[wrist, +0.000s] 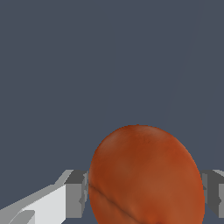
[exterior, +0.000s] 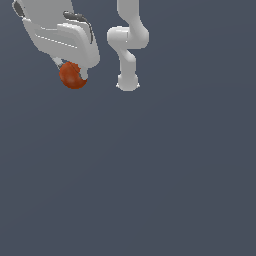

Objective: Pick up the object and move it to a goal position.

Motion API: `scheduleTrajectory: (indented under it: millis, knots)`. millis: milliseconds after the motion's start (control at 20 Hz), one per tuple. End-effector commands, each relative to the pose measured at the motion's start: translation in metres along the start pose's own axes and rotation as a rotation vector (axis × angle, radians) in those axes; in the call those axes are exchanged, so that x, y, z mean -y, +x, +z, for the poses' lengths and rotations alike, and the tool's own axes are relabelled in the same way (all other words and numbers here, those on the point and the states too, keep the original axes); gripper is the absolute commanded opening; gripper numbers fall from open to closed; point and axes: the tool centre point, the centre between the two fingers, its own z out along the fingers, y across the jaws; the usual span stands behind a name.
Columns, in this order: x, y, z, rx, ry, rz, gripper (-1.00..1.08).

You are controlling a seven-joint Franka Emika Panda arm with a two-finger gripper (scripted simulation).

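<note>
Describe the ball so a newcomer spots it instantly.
Find the white arm at the exterior view's top. Toward that view's left, its end effector grips the orange-red ball between two fingers. It is the only coloured thing against grey.

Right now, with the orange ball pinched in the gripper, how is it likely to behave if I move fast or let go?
The ball looks smooth and rounded, so it could slip if the grip loosens. The fingers touch it only at its two sides, so quick swings might twist it. Released on a flat surface, it would probably roll. The gripper appears closed on it.
</note>
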Motion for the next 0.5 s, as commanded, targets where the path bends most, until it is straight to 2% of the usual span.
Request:
scheduleTrajectory:
  millis: [0,450]
  knots:
    - [-0.002,0.005,-0.019,-0.001,0.000,-0.001,-1.00]
    - [-0.006,0.016,-0.056,-0.001,0.001,-0.001,-1.00]
